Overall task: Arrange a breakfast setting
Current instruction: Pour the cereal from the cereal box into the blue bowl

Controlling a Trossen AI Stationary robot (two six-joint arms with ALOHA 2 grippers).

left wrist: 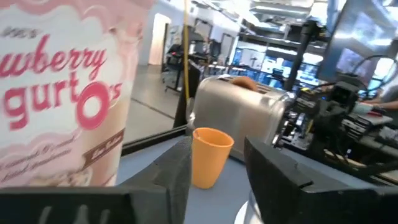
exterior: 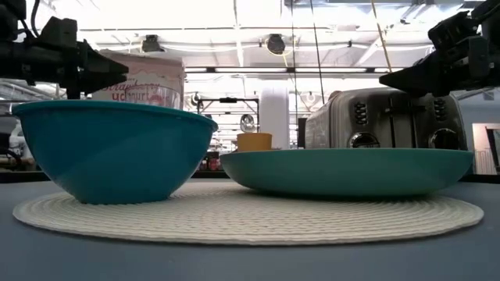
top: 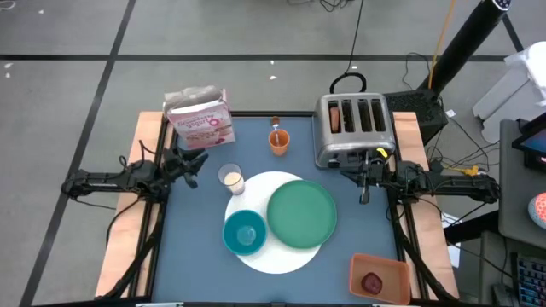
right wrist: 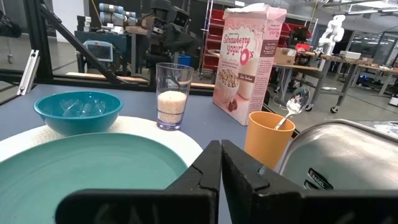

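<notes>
Round white mat (top: 281, 251) near-centre carries green plate (top: 302, 212) and teal bowl (top: 244, 231); milk glass (top: 231, 179) at its far-left edge. Left gripper (top: 198, 159) parted, apparently empty; right gripper (top: 365, 193) clenched, empty.

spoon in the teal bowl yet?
No. In the right wrist view the silver spoon stands in the orange cup, and the teal bowl on the white mat holds no spoon.

- A pink cereal box (right wrist: 247, 56) is showing the words "Strawberry Yogurt O's" on its front.
- Smaller print on the box is staying unreadable.
</notes>
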